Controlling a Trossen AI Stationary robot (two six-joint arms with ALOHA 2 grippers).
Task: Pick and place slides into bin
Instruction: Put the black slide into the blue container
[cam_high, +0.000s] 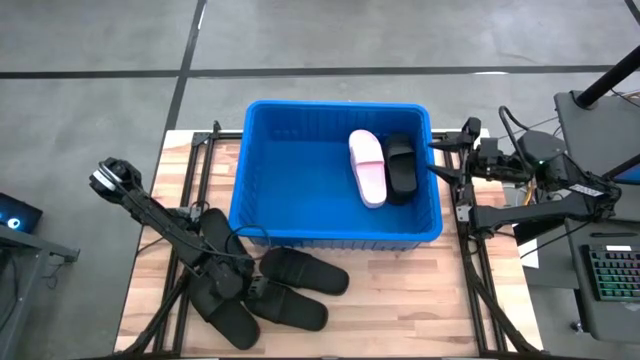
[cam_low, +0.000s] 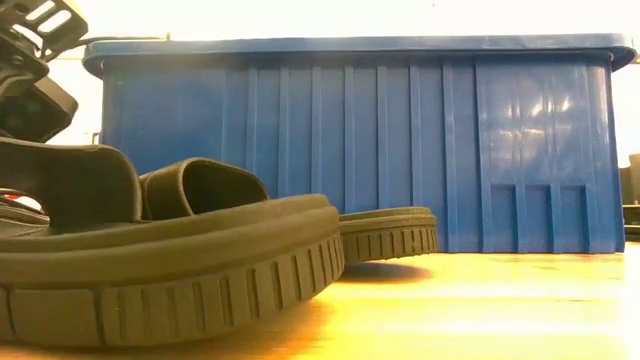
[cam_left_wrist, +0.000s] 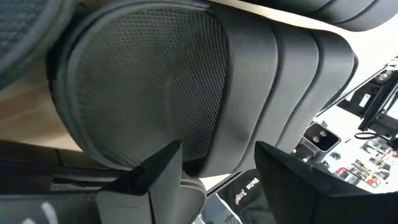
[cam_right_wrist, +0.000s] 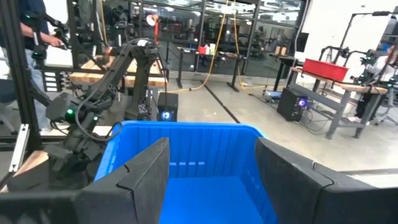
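1. The wooden table (cam_high: 420, 290) carries everything; its bare planks show in front of the tub and to both sides.
2. The blue bin (cam_high: 300, 180) stands at the far middle of the table, its ribbed front wall filling most of the low view (cam_low: 400, 150).
3. The left arm reaches from the table's left edge down to the front left corner, and the left gripper (cam_high: 222, 283) sits low among the black slides there. In its wrist view its two fingers stand apart, one on each side of the mesh-lined strap of a black slide (cam_left_wrist: 186, 93), not yet pressed onto it.
4. The right arm waits at the table's right edge, and the right gripper (cam_high: 440, 160) hangs by the bin's right wall with its fingers apart and nothing between them, looking across the bin's inside (cam_right_wrist: 205, 168).
5. Three or so black slides (cam_high: 300, 270) lie in a loose heap on the table just in front of the bin's left half, overlapping one another.
6. Inside the bin, near its right wall, a pink slide (cam_high: 367, 168) lies lengthwise.
7. A black slide in the bin (cam_high: 401, 165) lies just beside it, touching its right side.
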